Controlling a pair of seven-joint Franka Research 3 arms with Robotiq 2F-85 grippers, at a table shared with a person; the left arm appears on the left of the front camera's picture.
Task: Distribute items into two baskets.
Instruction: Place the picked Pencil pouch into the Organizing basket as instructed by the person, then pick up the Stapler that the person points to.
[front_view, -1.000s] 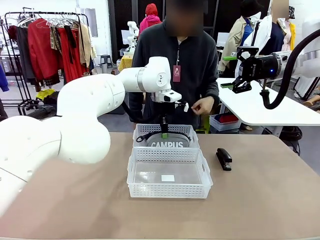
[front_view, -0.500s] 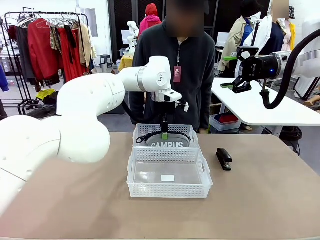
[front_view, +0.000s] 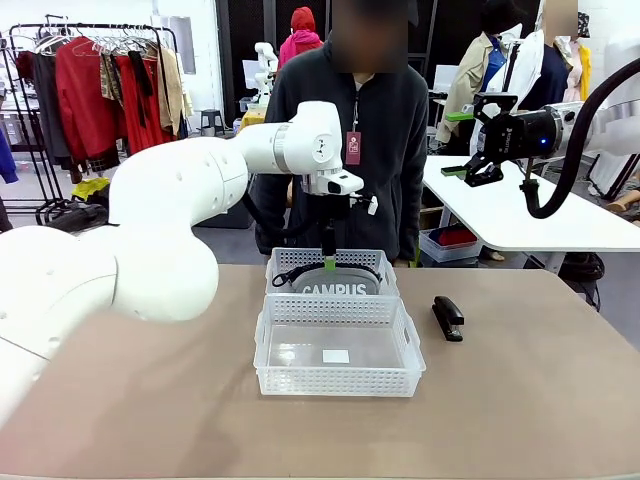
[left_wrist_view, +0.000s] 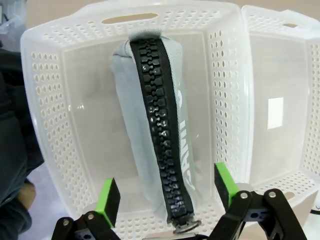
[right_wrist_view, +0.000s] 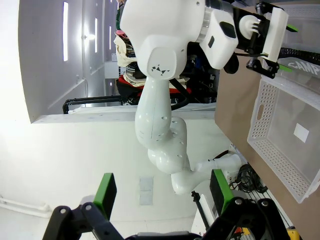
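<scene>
Hovering left pincer (front_view: 328, 262): stands over the smaller basket (front_view: 290, 262), fingers pointing down; in the left wrist view the green pads (left_wrist_view: 109, 200) are wide apart, one on each side of the pouch's near end, with a gap to the fabric on both sides.
Right pincer (front_view: 462, 145): raised high at the right of the front view, well apart from the bench (front_view: 520, 400); in the right wrist view its pads (right_wrist_view: 106, 192) are spread with nothing between them.
Grey "CAMPUS" pouch (front_view: 335, 288): lies inside the smaller basket, lettering facing the robot; the black zip (left_wrist_view: 155, 125) runs along its top edge.
Smaller basket: the farther one, its long side touching the larger basket (front_view: 335, 380).
Larger basket: the nearer one; a white label (front_view: 336, 356) sits on its bottom.
Black stapler (front_view: 447, 318): lies on the bench to the right of the baskets, near them and not touching.
Person (front_view: 370, 130): stands at the far side of the bench, behind the baskets, in a dark top.
</scene>
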